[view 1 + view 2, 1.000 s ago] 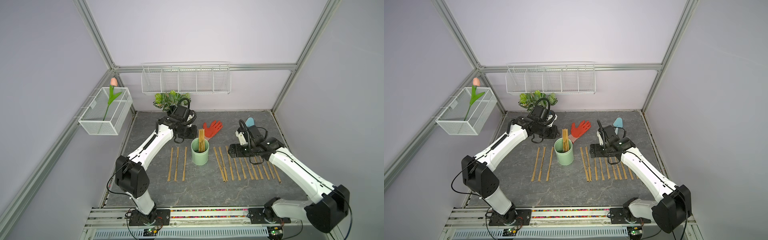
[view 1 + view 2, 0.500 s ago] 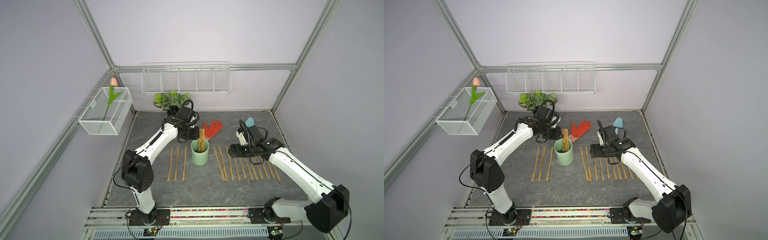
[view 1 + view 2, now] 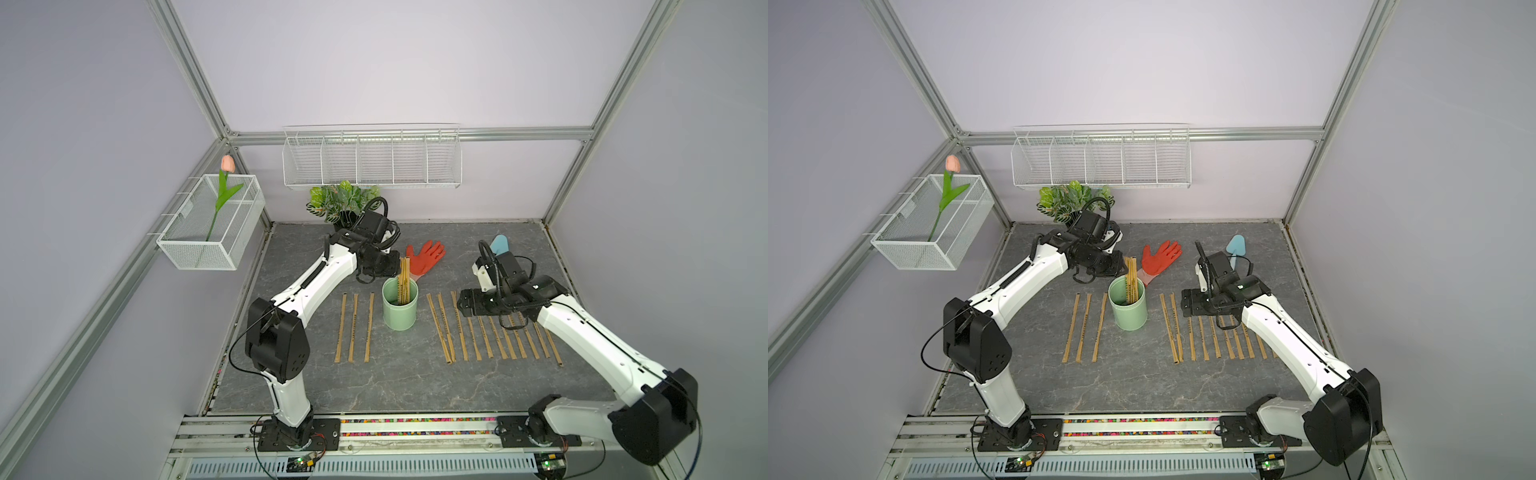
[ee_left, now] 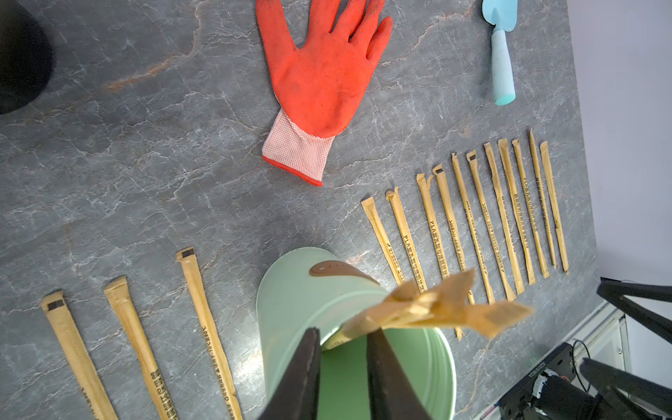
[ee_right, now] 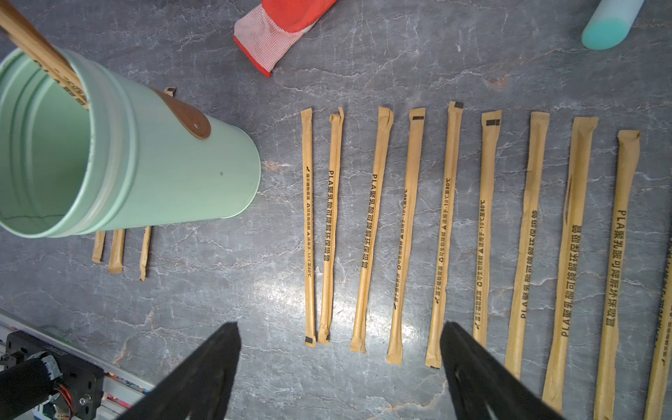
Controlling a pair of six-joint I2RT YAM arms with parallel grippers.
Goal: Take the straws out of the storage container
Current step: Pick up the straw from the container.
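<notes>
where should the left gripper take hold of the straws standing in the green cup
Grip the straws on their exposed tops, above the cup rim; the wall shields the rest. They stand nearly upright and bunched, so come from the far left side, where the left gripper sits, jaws flanking the bundle, then lift straight up.

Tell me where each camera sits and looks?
Top views: high in front, looking down on table; both arms show.
Left wrist: on left arm, down past left hand at straws in mint-green cup.
Right wrist: on right arm, down past open right hand at laid-out straws.
Shared: both wrist views show cup and red glove.
</notes>
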